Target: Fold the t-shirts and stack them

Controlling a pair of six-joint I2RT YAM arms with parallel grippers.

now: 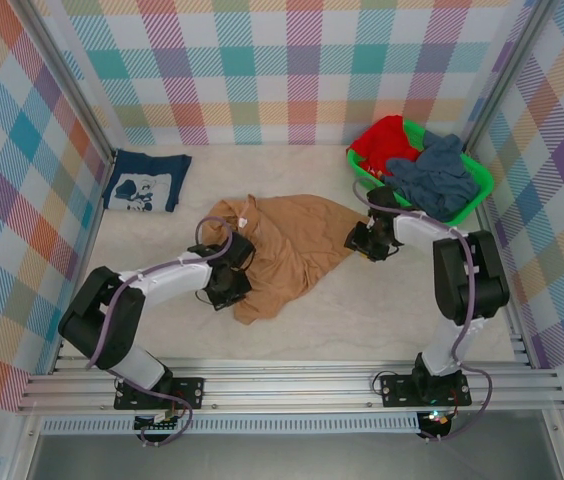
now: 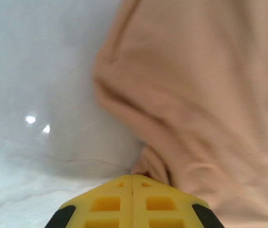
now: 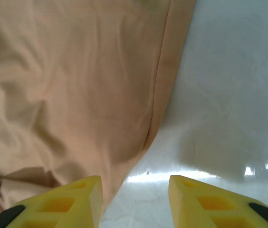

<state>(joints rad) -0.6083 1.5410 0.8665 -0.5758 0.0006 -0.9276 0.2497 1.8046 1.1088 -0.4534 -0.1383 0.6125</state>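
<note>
Yellow left gripper [image 2: 133,176] pinched together on a fold of the tan-orange t-shirt [image 1: 297,240]; right gripper [image 3: 135,179] spread apart astride its right hem. Crumpled between both, mid-table. Farther back, folded navy t-shirt [image 1: 145,182] with white graphic, left; green basket [image 1: 477,178] of clothes, right.

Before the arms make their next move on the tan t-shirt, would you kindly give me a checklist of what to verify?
1. Grip of the left end effector on the tan t-shirt: ok, shut on a fold of cloth.
2. Grip of the right end effector on it: not ok, open, with the shirt's edge beside one finger.
3. Shirt spread flat: not ok, bunched and creased.
4. Which side faces up: cannot tell.
5. Stack base, the navy t-shirt: ok, folded at back left, apart from the tan one.
</note>
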